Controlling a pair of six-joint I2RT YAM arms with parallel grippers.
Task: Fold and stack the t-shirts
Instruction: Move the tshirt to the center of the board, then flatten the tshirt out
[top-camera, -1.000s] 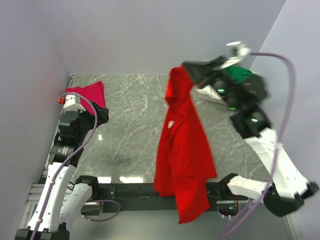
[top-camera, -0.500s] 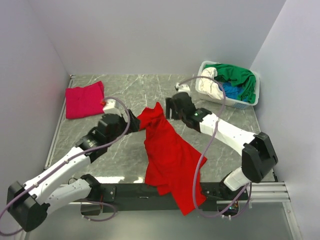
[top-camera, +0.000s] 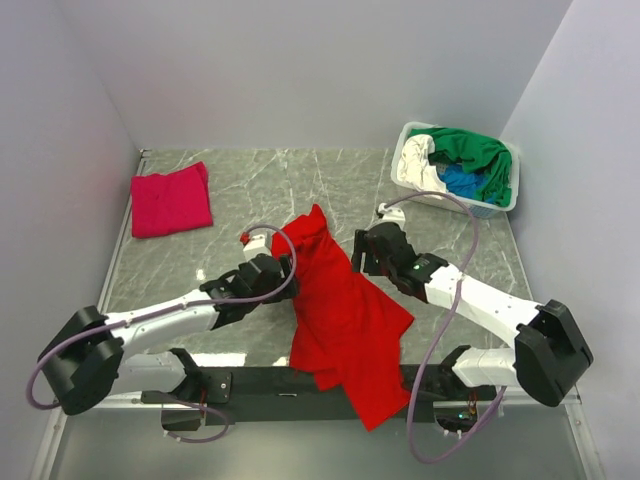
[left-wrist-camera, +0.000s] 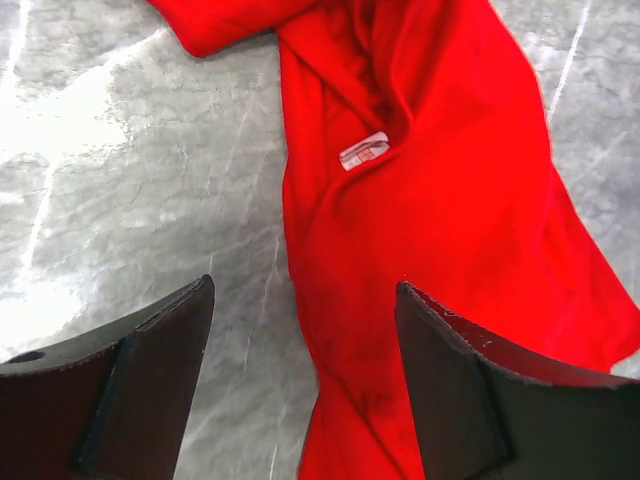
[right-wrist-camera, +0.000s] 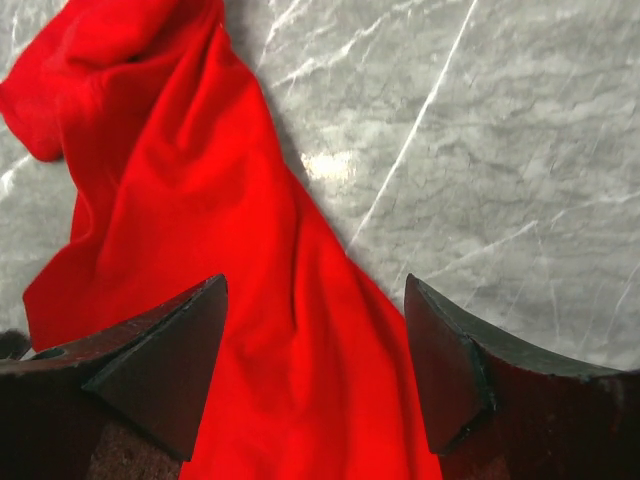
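Note:
A bright red t-shirt (top-camera: 345, 310) lies rumpled across the middle of the table, its lower end hanging over the near edge. My left gripper (top-camera: 283, 268) hovers open at its left edge. In the left wrist view the left gripper (left-wrist-camera: 302, 300) straddles the red cloth (left-wrist-camera: 430, 200) and bare marble, and a white neck label (left-wrist-camera: 363, 150) shows. My right gripper (top-camera: 362, 252) is open at the shirt's right side. In the right wrist view the right gripper (right-wrist-camera: 315, 290) is over the red fabric (right-wrist-camera: 200, 200), gripping nothing. A magenta-pink t-shirt (top-camera: 170, 200) lies folded at the back left.
A white plastic basket (top-camera: 495, 207) stands at the back right, holding a green shirt (top-camera: 480, 150), a white one (top-camera: 418, 160) and a blue one (top-camera: 462, 183). Grey walls close in the left, back and right sides. The table is grey marble (top-camera: 250, 190).
The right gripper has opened and let go of the red shirt, which dropped from hanging high onto the table. Both arms have come down beside it, the left arm swinging in from the back left.

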